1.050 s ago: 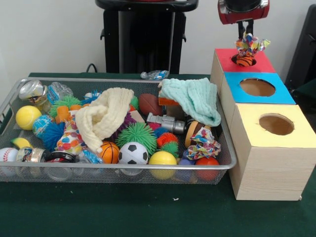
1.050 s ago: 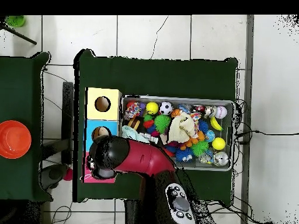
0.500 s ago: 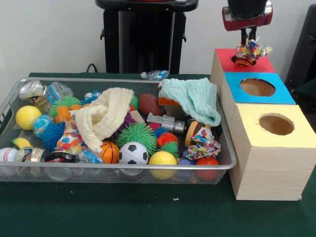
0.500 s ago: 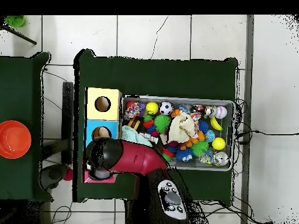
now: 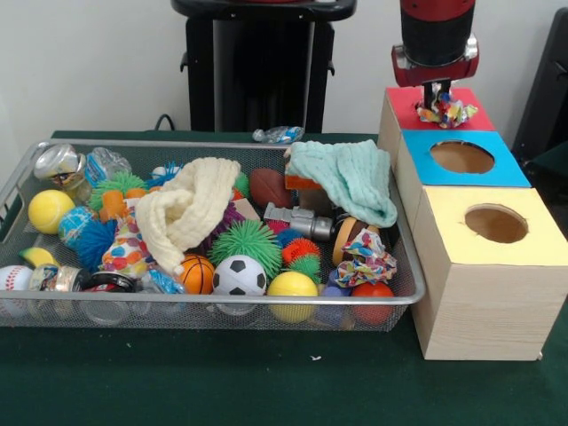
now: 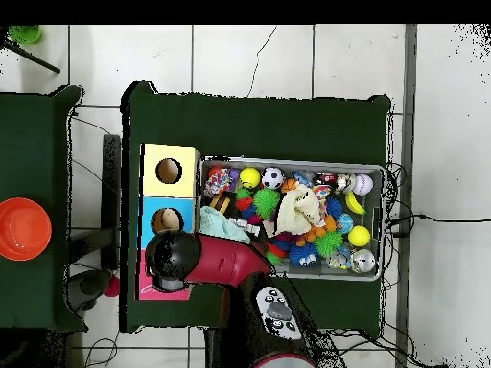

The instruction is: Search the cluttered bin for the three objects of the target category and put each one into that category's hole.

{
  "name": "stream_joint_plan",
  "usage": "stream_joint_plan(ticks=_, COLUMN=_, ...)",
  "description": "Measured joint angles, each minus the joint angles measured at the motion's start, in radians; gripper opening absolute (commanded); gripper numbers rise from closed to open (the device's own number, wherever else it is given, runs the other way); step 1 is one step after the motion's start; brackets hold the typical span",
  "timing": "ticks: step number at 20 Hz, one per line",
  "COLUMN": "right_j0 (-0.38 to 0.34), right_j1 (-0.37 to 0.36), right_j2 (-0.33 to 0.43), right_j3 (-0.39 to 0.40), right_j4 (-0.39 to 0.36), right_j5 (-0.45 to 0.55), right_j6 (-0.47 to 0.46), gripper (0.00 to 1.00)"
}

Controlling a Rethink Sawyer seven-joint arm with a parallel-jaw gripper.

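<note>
My gripper hangs low over the hole of the red-topped box, shut on a bunched multicoloured cloth that rests at the hole's mouth. Little of the fingers shows under the red wrist. In the overhead view the arm's black head covers that hole, the gripper and the cloth. Two similar patterned cloths lie in the wire bin: one near its front right corner, another at the front left.
Blue-topped and yellow-topped boxes with round holes stand in line nearer the camera. The bin holds a cream cloth, a mint cloth, balls, spiky toys and jars. An orange bowl sits on a side table.
The gripper has come down towards the red box, lowering the multicoloured cloth from above the hole onto its mouth. An orange thing seen in the hole earlier no longer shows.
</note>
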Motion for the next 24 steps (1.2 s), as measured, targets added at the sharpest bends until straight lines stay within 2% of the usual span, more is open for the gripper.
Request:
stream_joint_plan(ticks=9, right_j0=0.0, right_j1=0.036, right_j2=0.001, right_j3=-0.002, right_j4=-0.024, right_j5=-0.035, right_j6=0.0, gripper=0.0)
stream_joint_plan(ticks=20, right_j0=0.0, right_j1=0.035, right_j2=0.001, right_j3=-0.002, right_j4=-0.026, right_j5=-0.036, right_j6=0.0, gripper=0.0)
stream_joint_plan(ticks=23, right_j0=-0.001, right_j1=0.014, right_j2=0.001, right_j3=-0.001, right_j4=-0.027, right_j5=-0.006, right_j6=0.0, gripper=0.0)
stream_joint_plan(ticks=24, right_j0=-0.001, right_j1=-0.015, right_j2=0.0, right_j3=-0.005, right_j4=-0.027, right_j5=0.051, right_j6=0.0, gripper=0.0)
